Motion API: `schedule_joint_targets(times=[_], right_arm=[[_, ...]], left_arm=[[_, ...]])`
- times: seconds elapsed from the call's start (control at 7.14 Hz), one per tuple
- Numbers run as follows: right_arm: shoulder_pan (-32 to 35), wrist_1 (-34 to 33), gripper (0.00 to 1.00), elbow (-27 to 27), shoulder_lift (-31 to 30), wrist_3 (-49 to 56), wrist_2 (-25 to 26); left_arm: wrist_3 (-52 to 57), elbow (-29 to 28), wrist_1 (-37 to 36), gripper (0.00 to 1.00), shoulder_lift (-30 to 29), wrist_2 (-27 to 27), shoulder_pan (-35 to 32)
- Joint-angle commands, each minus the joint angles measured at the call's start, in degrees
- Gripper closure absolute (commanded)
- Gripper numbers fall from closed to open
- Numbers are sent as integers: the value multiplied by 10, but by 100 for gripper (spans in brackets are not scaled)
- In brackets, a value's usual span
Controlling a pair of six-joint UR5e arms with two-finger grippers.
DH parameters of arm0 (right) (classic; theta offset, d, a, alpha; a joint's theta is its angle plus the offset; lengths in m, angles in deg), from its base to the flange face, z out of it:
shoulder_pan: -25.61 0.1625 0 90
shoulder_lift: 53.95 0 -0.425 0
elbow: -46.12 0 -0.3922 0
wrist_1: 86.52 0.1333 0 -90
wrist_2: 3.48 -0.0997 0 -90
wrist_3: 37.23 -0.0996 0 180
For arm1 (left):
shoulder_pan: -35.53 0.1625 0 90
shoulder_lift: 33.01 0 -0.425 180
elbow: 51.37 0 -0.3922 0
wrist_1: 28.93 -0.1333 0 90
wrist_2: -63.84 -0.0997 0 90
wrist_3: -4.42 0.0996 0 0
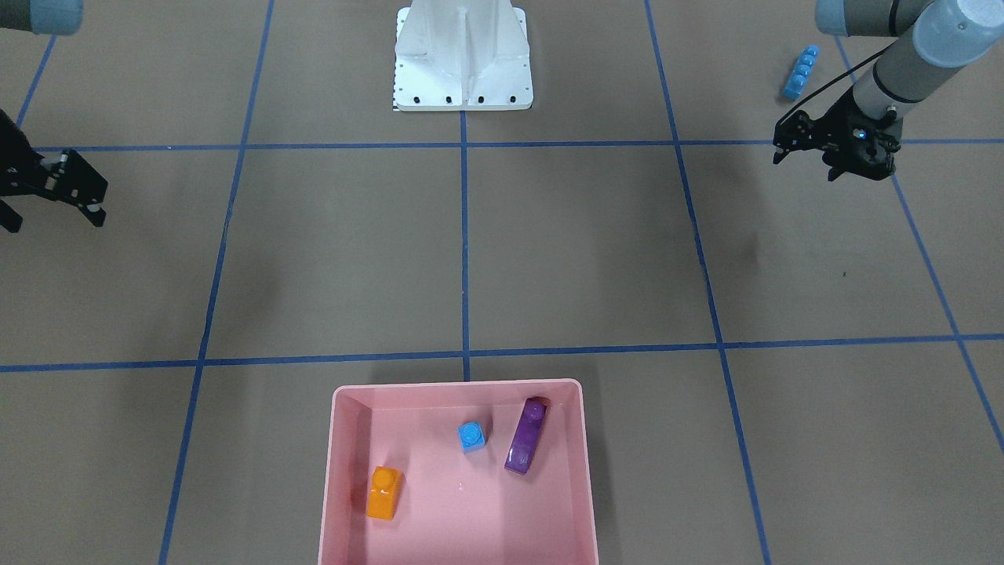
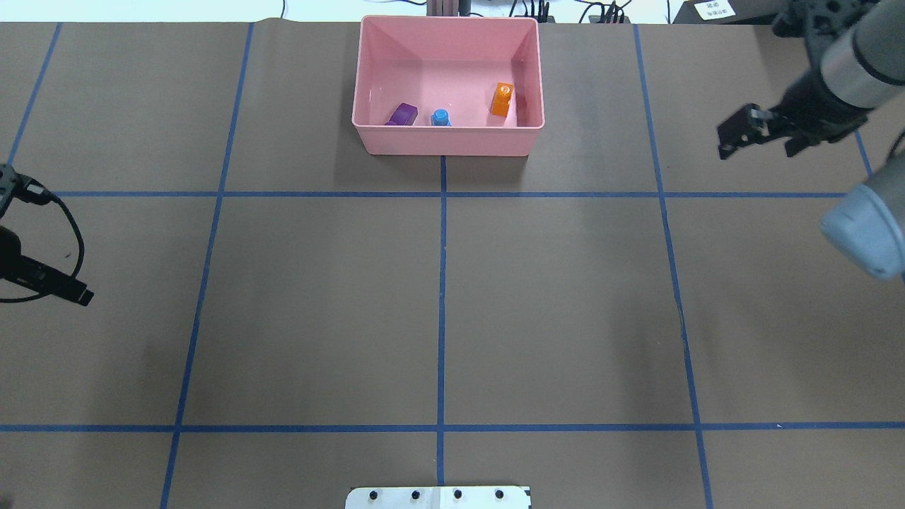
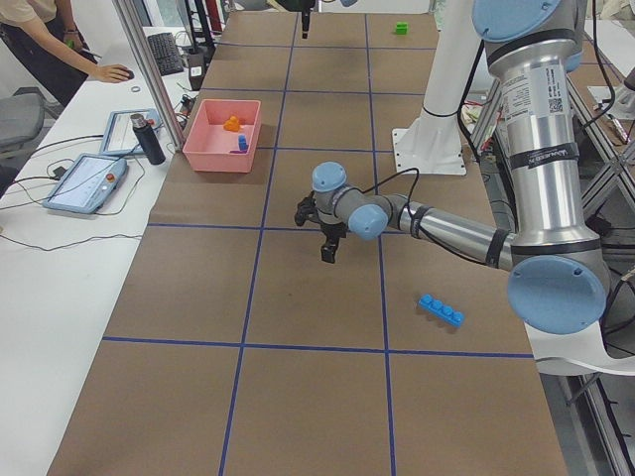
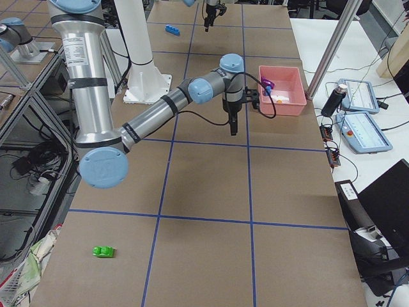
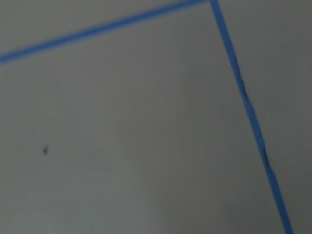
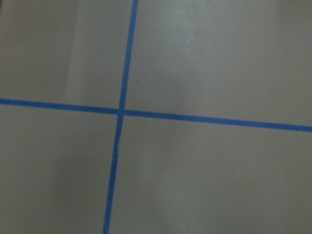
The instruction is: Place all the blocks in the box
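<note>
The pink box (image 1: 455,384) stands at the table's far side from the robot; it also shows in the overhead view (image 2: 445,129). In it lie the orange brick (image 1: 384,492), the tiny blue brick (image 1: 471,436) and the long purple brick (image 1: 526,435). The long blue brick (image 1: 800,72) lies on the table close to my left gripper (image 1: 805,166), which hangs open and empty above the table. The green brick (image 4: 103,252) lies far off at the table's right end. My right gripper (image 1: 53,224) is open and empty, in the air well off to the box's right.
The white robot base (image 1: 463,59) stands at the middle of the near edge. Blue tape lines (image 2: 442,283) divide the brown table. An operator's desk with tablets (image 3: 84,183) and a bottle (image 3: 147,139) runs along the far side.
</note>
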Motion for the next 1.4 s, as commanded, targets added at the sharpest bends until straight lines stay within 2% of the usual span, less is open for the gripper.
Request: schedule_joint_targets(times=[0.0, 0.42, 0.7, 1.26], right_arm=[[7, 2, 1, 49, -83, 22, 0], [8, 2, 1, 53, -118, 61, -1], [11, 2, 1, 56, -120, 64, -24], [14, 2, 1, 56, -120, 57, -25]], left_arm=[[-2, 4, 110, 0, 129, -48, 93], [-19, 4, 112, 0, 182, -45, 163], [-91, 3, 112, 0, 182, -48, 251], [-92, -13, 110, 0, 175, -65, 330]])
